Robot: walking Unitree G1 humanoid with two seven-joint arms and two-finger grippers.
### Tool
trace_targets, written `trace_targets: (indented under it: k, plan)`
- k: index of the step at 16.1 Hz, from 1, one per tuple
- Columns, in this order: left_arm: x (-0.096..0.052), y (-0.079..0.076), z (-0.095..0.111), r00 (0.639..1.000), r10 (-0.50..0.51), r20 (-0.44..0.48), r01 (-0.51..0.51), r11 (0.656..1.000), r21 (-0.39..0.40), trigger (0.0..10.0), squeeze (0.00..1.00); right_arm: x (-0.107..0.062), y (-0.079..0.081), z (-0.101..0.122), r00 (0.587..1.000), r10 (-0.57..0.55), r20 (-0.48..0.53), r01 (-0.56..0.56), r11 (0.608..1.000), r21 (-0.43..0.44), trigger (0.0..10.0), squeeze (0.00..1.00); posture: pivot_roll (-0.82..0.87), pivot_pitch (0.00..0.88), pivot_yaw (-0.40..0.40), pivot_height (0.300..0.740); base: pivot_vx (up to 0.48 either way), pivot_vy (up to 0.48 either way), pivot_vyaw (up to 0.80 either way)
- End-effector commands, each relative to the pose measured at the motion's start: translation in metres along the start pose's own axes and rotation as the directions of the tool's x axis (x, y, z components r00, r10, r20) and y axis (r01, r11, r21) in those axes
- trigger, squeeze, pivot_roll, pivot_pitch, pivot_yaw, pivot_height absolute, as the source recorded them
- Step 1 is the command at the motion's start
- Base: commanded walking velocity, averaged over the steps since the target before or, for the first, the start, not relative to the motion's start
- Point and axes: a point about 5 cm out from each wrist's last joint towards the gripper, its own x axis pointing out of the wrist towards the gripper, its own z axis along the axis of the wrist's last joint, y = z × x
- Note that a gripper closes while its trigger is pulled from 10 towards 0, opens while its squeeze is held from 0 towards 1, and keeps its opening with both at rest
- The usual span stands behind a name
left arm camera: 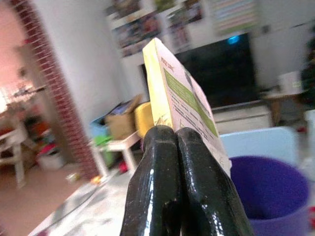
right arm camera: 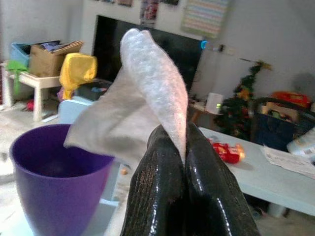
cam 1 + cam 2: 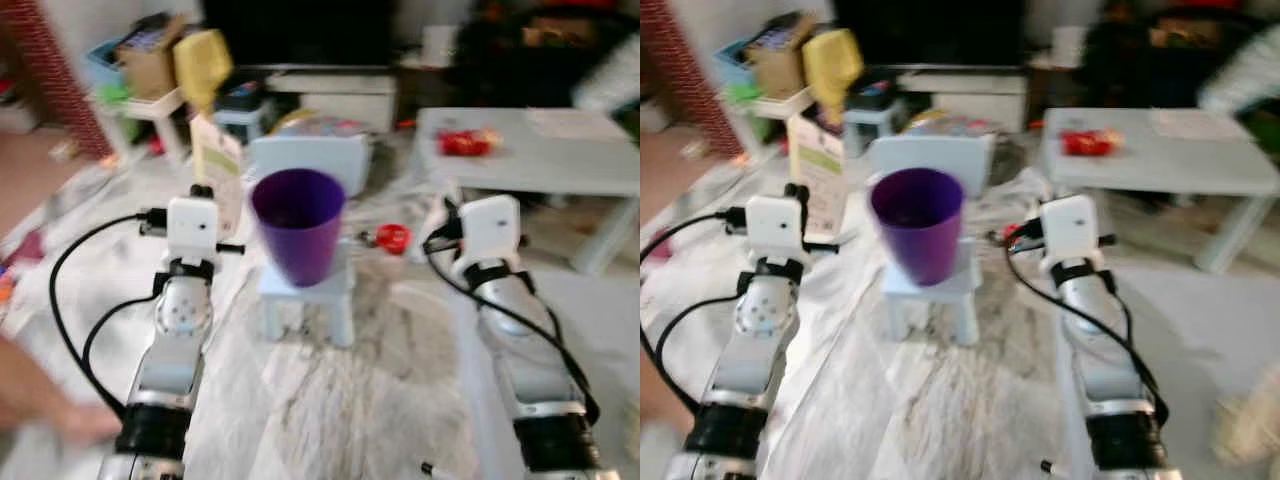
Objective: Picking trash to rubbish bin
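Left claw [image 1: 176, 135]: fingers pressed together on the lower edge of a yellow-and-green carton [image 1: 182, 93], held upright.
Right claw [image 2: 173, 135]: fingers closed on a crumpled white tissue [image 2: 142, 83], which flops over above them.
Purple bin [image 3: 298, 222]: between the two claws and just ahead of them, standing on a small pale stool [image 3: 305, 290].
Red wrapper [image 3: 392, 238]: on the white tabletop beyond the right claw; blurred, so probably trash.
White tabletop [image 3: 560, 155]: further off past the right claw.
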Motion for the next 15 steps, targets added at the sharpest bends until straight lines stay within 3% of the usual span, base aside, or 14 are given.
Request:
trace_targets:
  k: [1, 10, 15]
  plan:
    - [0.0008, 0.0056, -0.0018, 1.000, 0.015, -0.015, -0.015, 1.000, -0.002, 0.0, 0.00, 0.0018, 0.0061, 0.0046, 1.000, 0.021, 0.018, -0.022, 1.000, 0.012, 0.0, 0.00, -0.03, 0.000, -0.003, 0.740, 0.000, 0.000, 0.60]
    - [0.0027, 0.0028, -0.0027, 1.000, -0.002, -0.030, 0.000, 0.998, -0.067, 0.0, 0.00, 0.0015, 0.0051, 0.0048, 1.000, 0.021, 0.020, -0.021, 1.000, 0.020, 0.0, 0.00, -0.04, 0.000, -0.006, 0.740, 0.000, 0.000, 0.06]
    - [0.0024, 0.0032, -0.0049, 0.999, -0.009, -0.043, 0.006, 0.997, -0.081, 0.0, 0.00, 0.0019, 0.0059, 0.0048, 0.999, 0.024, 0.021, -0.024, 0.999, 0.022, 0.0, 0.00, -0.04, 0.000, -0.004, 0.740, 0.341, 0.000, 0.00]
